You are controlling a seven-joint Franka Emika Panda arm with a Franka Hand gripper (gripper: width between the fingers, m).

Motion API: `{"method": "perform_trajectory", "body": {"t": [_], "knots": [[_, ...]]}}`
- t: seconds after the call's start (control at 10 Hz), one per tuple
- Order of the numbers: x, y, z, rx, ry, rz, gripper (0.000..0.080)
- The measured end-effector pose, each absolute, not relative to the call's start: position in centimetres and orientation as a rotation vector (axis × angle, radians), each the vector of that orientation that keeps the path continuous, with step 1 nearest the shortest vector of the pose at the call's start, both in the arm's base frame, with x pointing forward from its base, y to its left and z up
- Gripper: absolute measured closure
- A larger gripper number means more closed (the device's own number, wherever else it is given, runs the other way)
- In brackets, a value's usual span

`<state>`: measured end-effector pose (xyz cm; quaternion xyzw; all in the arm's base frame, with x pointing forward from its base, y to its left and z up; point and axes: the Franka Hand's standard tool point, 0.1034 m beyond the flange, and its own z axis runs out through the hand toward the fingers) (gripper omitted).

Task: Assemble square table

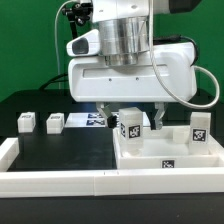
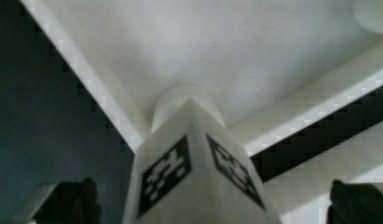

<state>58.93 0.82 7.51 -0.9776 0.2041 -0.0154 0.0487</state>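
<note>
Square table slab (image 1: 190,160) carries an upright post (image 2: 181,168) standing between the released, wide-apart jaws.

No word, brand or number is legible. Only black-and-white coded tags show: on the upright post (image 1: 130,126), on a second post (image 1: 199,127) at its 3 o'clock, on the white slab (image 1: 140,160), and on the marker board (image 1: 90,119).

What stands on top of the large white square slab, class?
Two tagged white posts stand on the slab: the first post inside the open tool, the second post toward the exterior view's right. Each post covers its own seat, so holes or threads cannot be seen.
</note>
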Motion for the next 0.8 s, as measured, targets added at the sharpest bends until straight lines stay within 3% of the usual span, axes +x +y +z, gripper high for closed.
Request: {"method": "perform_trajectory", "body": {"t": [0.8], "knots": [[59.20, 1.04, 7.54, -3.082, -0.176, -0.101, 0.0150]]}}
